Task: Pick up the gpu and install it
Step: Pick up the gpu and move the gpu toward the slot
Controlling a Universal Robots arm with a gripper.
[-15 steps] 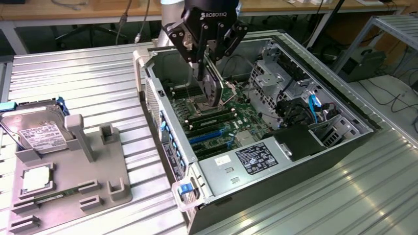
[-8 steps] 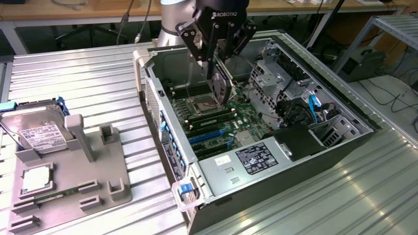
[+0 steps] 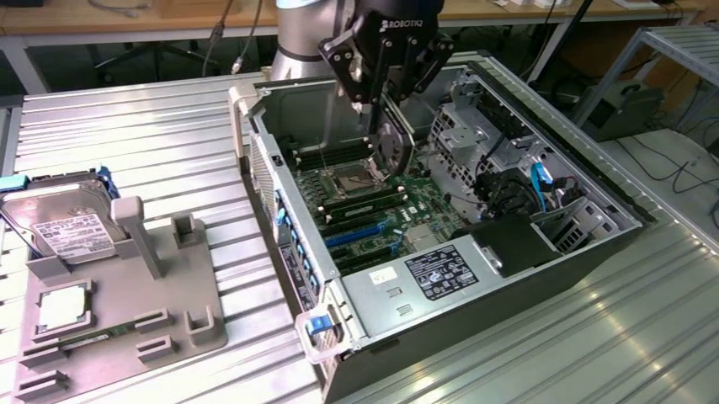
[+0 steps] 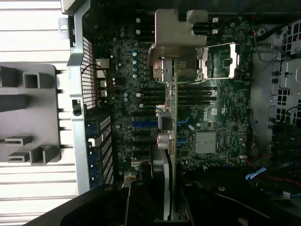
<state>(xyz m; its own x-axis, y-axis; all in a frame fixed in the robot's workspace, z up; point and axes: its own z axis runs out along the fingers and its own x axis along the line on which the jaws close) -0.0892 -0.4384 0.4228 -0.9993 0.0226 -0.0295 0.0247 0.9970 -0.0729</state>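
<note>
The gpu point(image 4: 170, 108) shows edge-on in the wrist view (its face slanted in the exterior view), one end hidden between the end effector point(image 4: 163, 190) fingers. The arm point(image 3: 303, 34) is cut off at the exterior view's top edge. The label point(image 3: 446, 271) print is too small to read.

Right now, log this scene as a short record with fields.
gripper: black, two-fingered, shut on the gpu
gpu: thin black-faced card with silver metal bracket, upright above green motherboard
case: open dark tower computer case, on its side on ribbed metal table
fixture: grey plastic tray, exterior view's left, holding silver boxy hard drive
</note>
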